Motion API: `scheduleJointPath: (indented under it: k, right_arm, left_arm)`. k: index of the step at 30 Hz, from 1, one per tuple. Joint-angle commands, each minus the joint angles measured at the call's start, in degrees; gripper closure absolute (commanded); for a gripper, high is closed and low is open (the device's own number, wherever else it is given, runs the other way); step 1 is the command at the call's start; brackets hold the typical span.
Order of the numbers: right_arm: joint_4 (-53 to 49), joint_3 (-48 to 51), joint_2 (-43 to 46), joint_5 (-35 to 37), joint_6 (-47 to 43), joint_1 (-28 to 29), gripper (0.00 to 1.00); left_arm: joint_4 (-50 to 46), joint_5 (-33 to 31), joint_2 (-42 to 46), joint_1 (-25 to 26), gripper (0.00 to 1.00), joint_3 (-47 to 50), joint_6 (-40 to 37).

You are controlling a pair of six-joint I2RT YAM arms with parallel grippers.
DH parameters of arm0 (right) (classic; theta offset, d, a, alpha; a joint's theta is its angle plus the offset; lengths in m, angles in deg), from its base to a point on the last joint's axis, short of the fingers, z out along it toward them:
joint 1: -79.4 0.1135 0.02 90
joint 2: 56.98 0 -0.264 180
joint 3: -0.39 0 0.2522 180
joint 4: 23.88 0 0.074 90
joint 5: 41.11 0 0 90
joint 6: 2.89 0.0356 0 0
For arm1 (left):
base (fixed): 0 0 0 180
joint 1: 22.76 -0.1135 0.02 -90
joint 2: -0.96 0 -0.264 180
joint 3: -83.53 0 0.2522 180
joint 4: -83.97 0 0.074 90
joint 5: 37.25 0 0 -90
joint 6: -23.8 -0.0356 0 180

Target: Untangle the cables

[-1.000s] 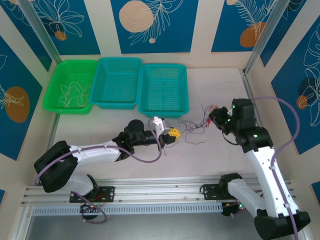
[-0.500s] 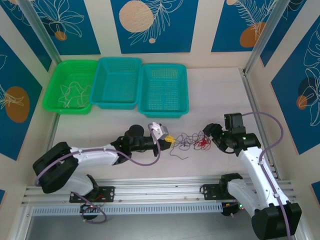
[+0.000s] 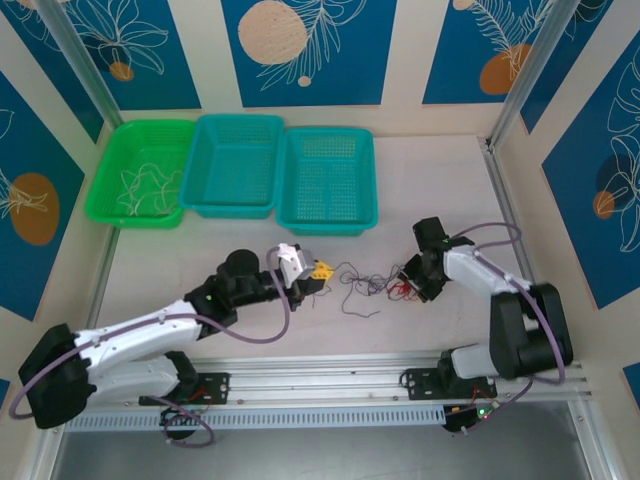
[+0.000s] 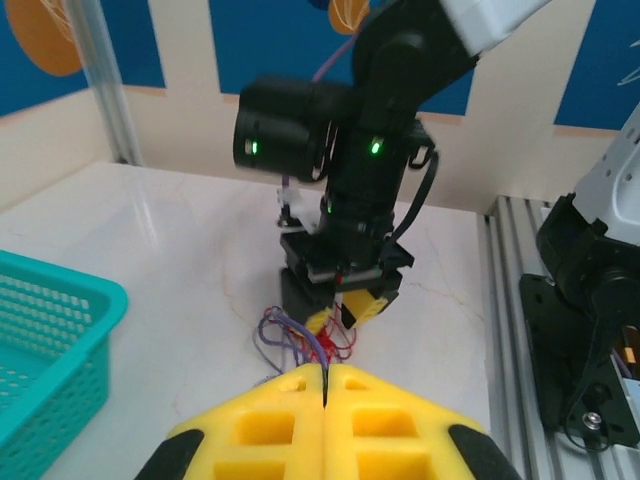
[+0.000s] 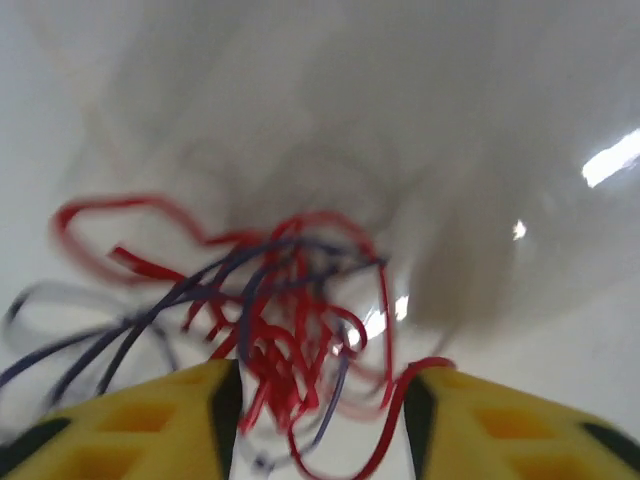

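The cables (image 3: 370, 283) lie as a thin tangle of red and dark purple-grey wires on the white table between the two grippers. My left gripper (image 3: 322, 270) is at the tangle's left end. In the left wrist view its yellow fingers (image 4: 250, 430) are pressed together, shut on a dark wire of the cables (image 4: 300, 335) that runs into their seam at the left gripper (image 4: 326, 372). My right gripper (image 3: 405, 287) is at the tangle's right end. In the blurred right wrist view the right gripper (image 5: 320, 385) is open, its fingers apart with the red and purple cables (image 5: 280, 320) between them.
Three baskets stand in a row at the back left: a green basket (image 3: 150, 125) with pale wires inside and two teal baskets (image 3: 240, 120) (image 3: 325, 133). An aluminium rail (image 3: 330, 375) runs along the near edge. Bare table lies behind the right arm.
The right gripper came down and left from above the table onto the tangle's right end, its jaws now apart. The left gripper drew back to the left, still shut, and the tangle shifted left.
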Motion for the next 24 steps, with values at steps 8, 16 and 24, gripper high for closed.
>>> scheduleJointPath:
  k: [8, 16, 24]
  right_arm:
    - [3.35, -3.56, -7.02, 5.47, -1.37, -12.58, 1.00]
    - [2.69, -3.14, -7.76, 5.52, -4.12, -20.56, 1.00]
    - [3.90, -2.28, -4.20, -0.88, -6.70, -20.22, 1.00]
  left_arm:
    - [-34.45, -32.51, 20.45, -8.44, 1.00, -10.15, 2.05]
    - [-42.84, -32.35, 26.11, -20.68, 1.00, -15.60, 2.93]
    - [-37.51, -27.75, 18.20, -25.16, 1.00, -22.95, -0.54]
